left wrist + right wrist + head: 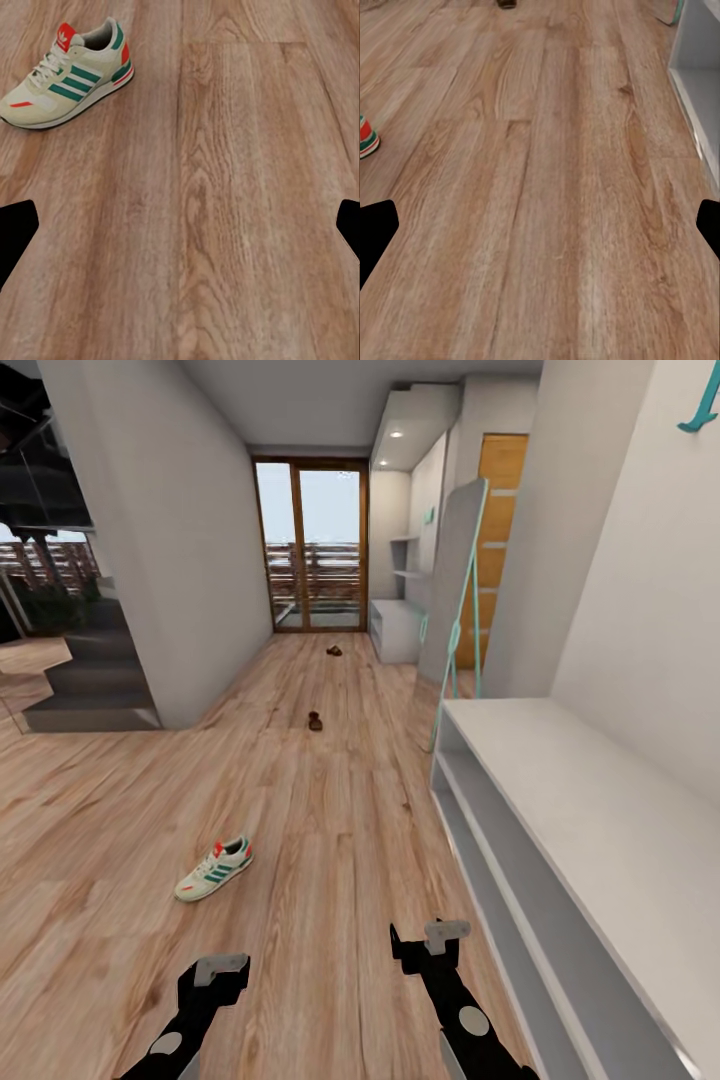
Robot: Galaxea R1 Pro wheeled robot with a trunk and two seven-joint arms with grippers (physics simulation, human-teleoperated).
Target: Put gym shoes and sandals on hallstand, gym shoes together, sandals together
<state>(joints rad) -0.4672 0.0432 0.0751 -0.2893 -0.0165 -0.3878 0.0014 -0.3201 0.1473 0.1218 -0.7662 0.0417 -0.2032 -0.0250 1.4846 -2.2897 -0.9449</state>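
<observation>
One white gym shoe (214,869) with green stripes lies on its sole on the corridor floor (330,830), ahead and left of me. The left wrist view shows this gym shoe (67,75) a short way beyond my open left gripper (180,232), which holds nothing. Its heel (366,139) shows at the edge of the right wrist view. Two small dark brown sandals lie farther down the corridor, one (315,721) nearer and one (334,651) close to the glass doors. The hallstand (590,830) runs along the right wall. My left gripper (215,972) and right gripper (430,945) hover low, both open and empty.
A tall mirror (455,590) with teal legs leans against the wall just past the hallstand. A dark staircase (90,680) and a wall corner stand on the left. Glass doors (310,545) close the far end. A second white unit (398,630) sits by them.
</observation>
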